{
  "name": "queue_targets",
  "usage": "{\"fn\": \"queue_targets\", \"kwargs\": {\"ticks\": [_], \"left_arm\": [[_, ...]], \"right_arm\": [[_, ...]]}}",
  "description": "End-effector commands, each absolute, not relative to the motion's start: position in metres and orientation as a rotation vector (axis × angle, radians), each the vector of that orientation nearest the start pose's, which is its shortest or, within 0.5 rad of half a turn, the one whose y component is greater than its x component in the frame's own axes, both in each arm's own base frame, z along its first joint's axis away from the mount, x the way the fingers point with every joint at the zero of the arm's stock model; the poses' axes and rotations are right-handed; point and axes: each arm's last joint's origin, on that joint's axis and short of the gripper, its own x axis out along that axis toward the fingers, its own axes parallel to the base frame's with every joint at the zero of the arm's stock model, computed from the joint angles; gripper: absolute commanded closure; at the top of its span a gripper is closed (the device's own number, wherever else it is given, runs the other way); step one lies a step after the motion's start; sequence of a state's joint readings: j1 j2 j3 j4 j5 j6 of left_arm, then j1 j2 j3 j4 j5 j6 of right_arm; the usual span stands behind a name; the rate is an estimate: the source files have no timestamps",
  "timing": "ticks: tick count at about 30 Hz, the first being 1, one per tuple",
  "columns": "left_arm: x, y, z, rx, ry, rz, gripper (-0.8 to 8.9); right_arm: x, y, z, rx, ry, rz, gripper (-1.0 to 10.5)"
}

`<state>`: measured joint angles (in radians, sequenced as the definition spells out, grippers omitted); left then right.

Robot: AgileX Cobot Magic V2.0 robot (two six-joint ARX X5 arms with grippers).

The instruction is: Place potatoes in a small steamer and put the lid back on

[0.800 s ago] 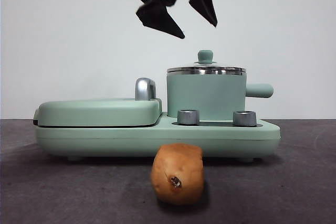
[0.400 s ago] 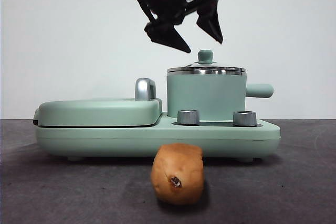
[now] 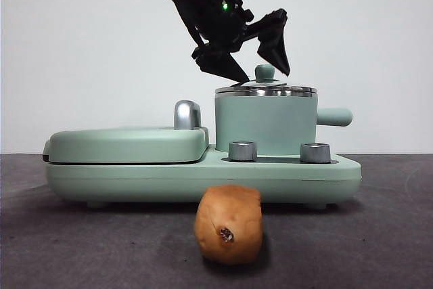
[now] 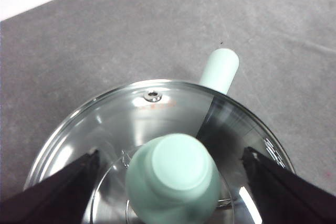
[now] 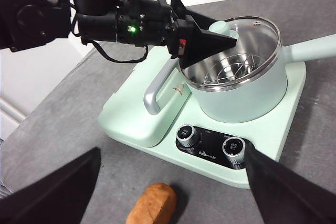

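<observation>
The orange-brown potato (image 3: 229, 225) lies on the dark table in front of the appliance; it also shows in the right wrist view (image 5: 152, 204). The mint-green steamer (image 3: 265, 126) (image 5: 247, 98) stands on the base with the glass lid (image 3: 265, 89) (image 4: 157, 114) on it. My left gripper (image 3: 262, 74) (image 4: 169, 152) is open, its jaws on either side of the lid's green knob (image 4: 173, 177), not touching it. My right gripper (image 5: 172, 150) is open and empty, high above the table in front of the appliance.
The flat mint-green griddle (image 3: 125, 143) with a chrome handle (image 3: 186, 114) sits left of the steamer on the same base (image 3: 203, 177). Two steel dials (image 3: 242, 151) (image 3: 315, 152) face the front. The steamer's side handle (image 3: 335, 116) sticks out right.
My left gripper has come down and slightly right, from above the steamer to level with the lid's knob. The potato, lid and steamer have not moved.
</observation>
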<state>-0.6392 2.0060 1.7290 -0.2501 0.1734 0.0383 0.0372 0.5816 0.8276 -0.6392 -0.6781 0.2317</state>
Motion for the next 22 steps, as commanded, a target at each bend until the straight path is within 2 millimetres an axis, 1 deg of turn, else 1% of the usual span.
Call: {"fn": "queue_targets", "kwargs": {"ticks": [1, 3, 5, 7, 11, 15, 20, 22], "left_arm": [[0.3745, -0.2906, 0.2854, 0.179, 0.477, -0.82, 4.22], [0.3745, -0.2906, 0.2855, 0.181, 0.475, -0.82, 4.69], [0.3743, -0.2904, 0.2849, 0.187, 0.48, -0.821, 5.52], [0.374, -0.2902, 0.2844, 0.207, 0.478, -0.826, 6.07], [0.3719, -0.2925, 0.2839, 0.243, 0.469, -0.841, 6.16], [0.3708, -0.2939, 0.284, 0.265, 0.458, -0.851, 7.28], [0.371, -0.295, 0.2856, 0.262, 0.44, -0.852, 7.38], [0.3706, -0.2947, 0.2909, 0.259, 0.428, -0.852, 7.38]], "right_arm": [[0.105, 0.0221, 0.3376, 0.328, 0.437, 0.667, 5.1], [0.105, 0.0221, 0.3376, 0.328, 0.437, 0.667, 5.1], [0.1051, 0.0221, 0.3376, 0.328, 0.437, 0.667, 5.1], [0.1051, 0.0221, 0.3376, 0.328, 0.437, 0.667, 5.1], [0.1051, 0.0221, 0.3376, 0.328, 0.437, 0.667, 5.1], [0.1051, 0.0221, 0.3376, 0.328, 0.437, 0.666, 5.1], [0.1051, 0.022, 0.3376, 0.327, 0.437, 0.664, 5.1], [0.1057, 0.0213, 0.3374, 0.323, 0.434, 0.633, 5.1]]}}
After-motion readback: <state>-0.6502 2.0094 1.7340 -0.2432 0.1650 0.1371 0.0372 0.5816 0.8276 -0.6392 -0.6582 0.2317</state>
